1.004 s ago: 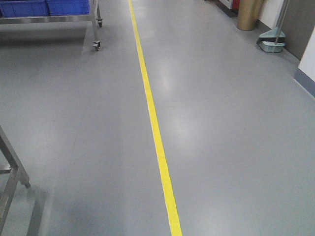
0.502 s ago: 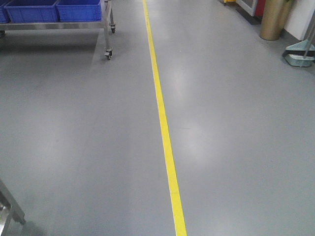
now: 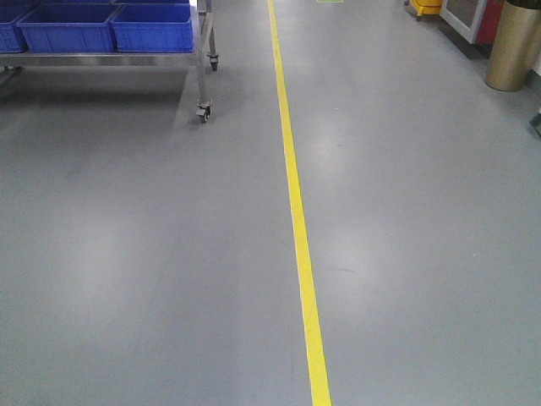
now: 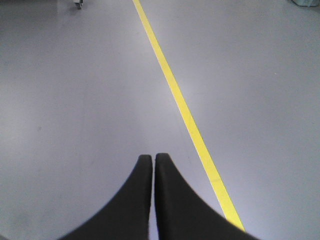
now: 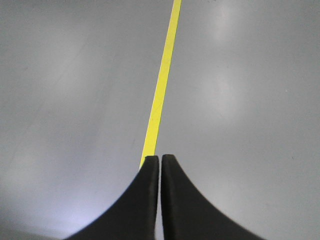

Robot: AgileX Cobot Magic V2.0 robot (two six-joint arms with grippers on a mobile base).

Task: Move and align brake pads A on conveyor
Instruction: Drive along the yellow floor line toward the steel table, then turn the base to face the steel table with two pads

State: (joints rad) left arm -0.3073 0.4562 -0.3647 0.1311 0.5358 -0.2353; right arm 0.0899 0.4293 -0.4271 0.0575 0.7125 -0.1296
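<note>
Your left gripper (image 4: 153, 159) is closed to a hairline gap and holds nothing. Your right gripper (image 5: 160, 159) is the same, closed and empty. Both hang over the bare grey floor (image 3: 127, 254), with the yellow line (image 3: 297, 220) running just beside each. Farther off, a steel trolley (image 3: 203, 51) carries blue crates (image 3: 152, 27). Neither the brake pads A nor the conveyor shows in any view, so you have nothing to grasp here. The risk lies in the driving: steer carelessly and you could clip the trolley's caster (image 3: 203, 111), or reach the conveyor skewed, with the pads out of reach.
</note>
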